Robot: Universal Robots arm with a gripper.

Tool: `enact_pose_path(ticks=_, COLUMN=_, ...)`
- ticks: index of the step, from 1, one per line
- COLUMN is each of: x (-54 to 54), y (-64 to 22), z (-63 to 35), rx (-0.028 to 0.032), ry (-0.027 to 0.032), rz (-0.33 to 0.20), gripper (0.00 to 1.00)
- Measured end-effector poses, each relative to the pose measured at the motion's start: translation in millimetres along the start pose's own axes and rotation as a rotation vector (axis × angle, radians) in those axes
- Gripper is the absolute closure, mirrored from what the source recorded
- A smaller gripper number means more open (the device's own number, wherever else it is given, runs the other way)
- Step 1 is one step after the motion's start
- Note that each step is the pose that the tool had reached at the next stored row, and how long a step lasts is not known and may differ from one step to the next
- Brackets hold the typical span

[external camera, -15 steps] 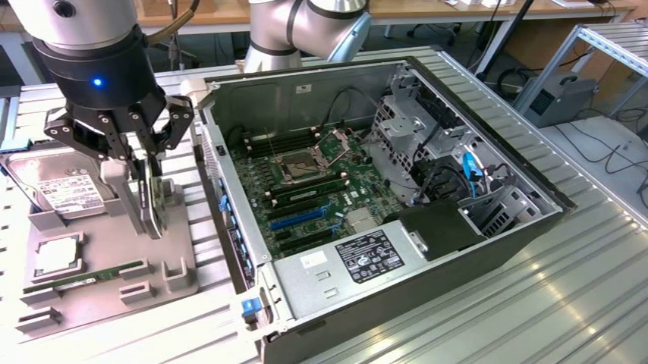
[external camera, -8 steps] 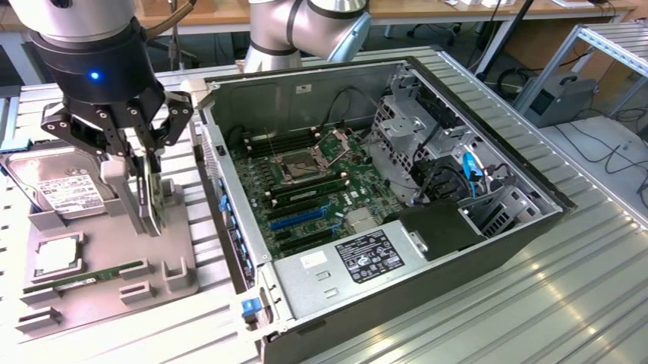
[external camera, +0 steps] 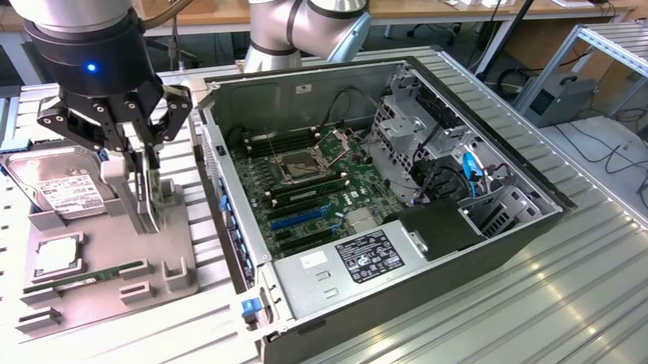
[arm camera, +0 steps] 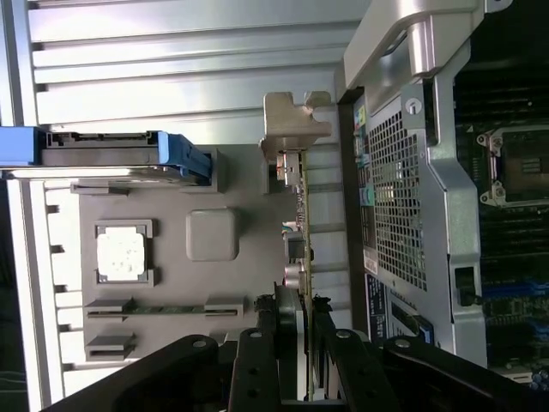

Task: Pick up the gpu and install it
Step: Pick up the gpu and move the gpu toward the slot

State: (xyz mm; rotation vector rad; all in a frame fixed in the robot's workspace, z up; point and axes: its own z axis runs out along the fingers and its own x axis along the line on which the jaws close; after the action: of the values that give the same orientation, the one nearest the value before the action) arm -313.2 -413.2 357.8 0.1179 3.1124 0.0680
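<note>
Gripper point(arm camera: 305, 311) fingers sit narrow, pinching both faces of the gpu point(arm camera: 302, 227) at its upper edge. gpu stands upright on edge in the gray tray point(external camera: 102, 299), one end at a tan post point(arm camera: 296, 129). Hard drive point(external camera: 61, 186), chip point(external camera: 56, 256) and memory stick point(external camera: 86, 279) lie on the same tray. Open computer case point(external camera: 426, 292) lies just beside, toward the exterior view's right.

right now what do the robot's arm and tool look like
The arm is made of rounded silver-grey tube sections. It ends in a black cylindrical housing with a small blue light. The tool is black, built from linked bars joined by silver pivot bolts.
</note>
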Motion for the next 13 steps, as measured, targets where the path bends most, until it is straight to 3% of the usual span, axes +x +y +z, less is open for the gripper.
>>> enact_pose_path(ticks=13, x=-0.3, y=0.5, z=-11.5, rx=0.0000, ry=0.0000, rz=0.000, gripper=0.73)
